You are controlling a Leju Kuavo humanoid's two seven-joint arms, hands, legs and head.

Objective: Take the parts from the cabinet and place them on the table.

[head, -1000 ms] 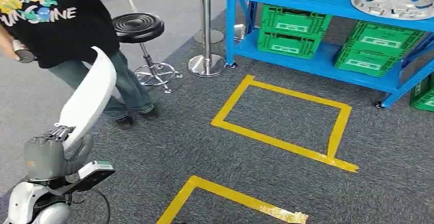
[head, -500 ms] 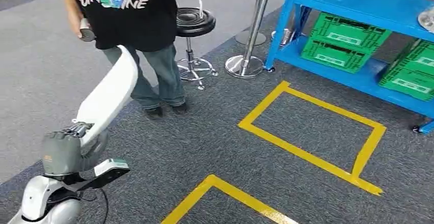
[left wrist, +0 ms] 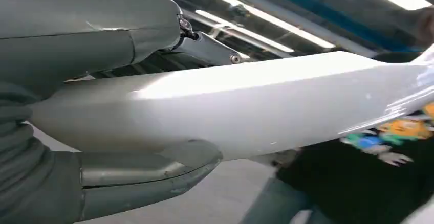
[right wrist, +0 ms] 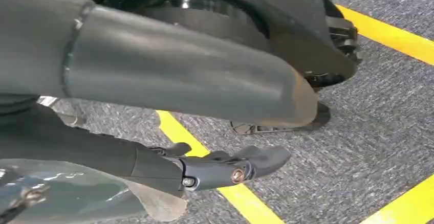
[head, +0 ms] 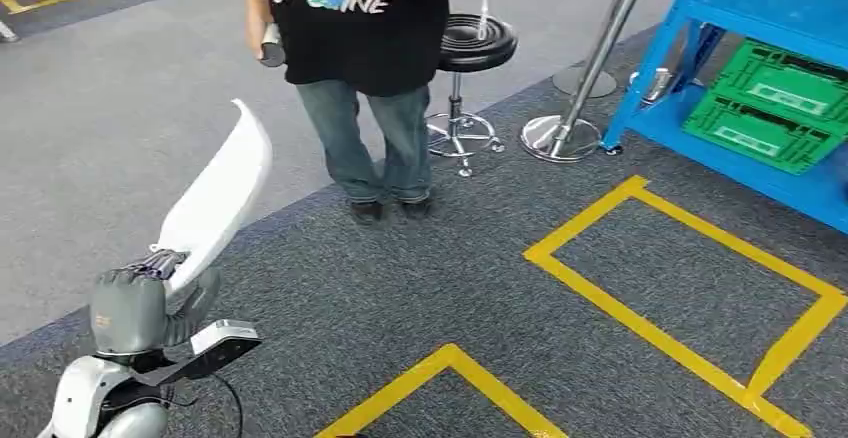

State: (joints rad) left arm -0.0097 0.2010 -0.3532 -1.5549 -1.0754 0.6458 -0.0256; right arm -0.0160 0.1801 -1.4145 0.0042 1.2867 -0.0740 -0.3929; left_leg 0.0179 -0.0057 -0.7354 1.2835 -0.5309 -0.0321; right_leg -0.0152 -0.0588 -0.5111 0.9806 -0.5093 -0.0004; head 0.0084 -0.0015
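White and glossy, the long curved part stands up from the left hand, which grips its lower end. It looks stiff, light and slippery, so a hold nearer mid-length would steady it. Right hand hangs empty, fingers apart.

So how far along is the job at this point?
Pick-up looks done: the left hand grips a long white part, thumb and fingers wrapped around it in the left wrist view. In hand: carrying it over the grey carpet, past a person and the blue cabinet. Left: setting it on the table. The right hand holds nothing, fingers apart.
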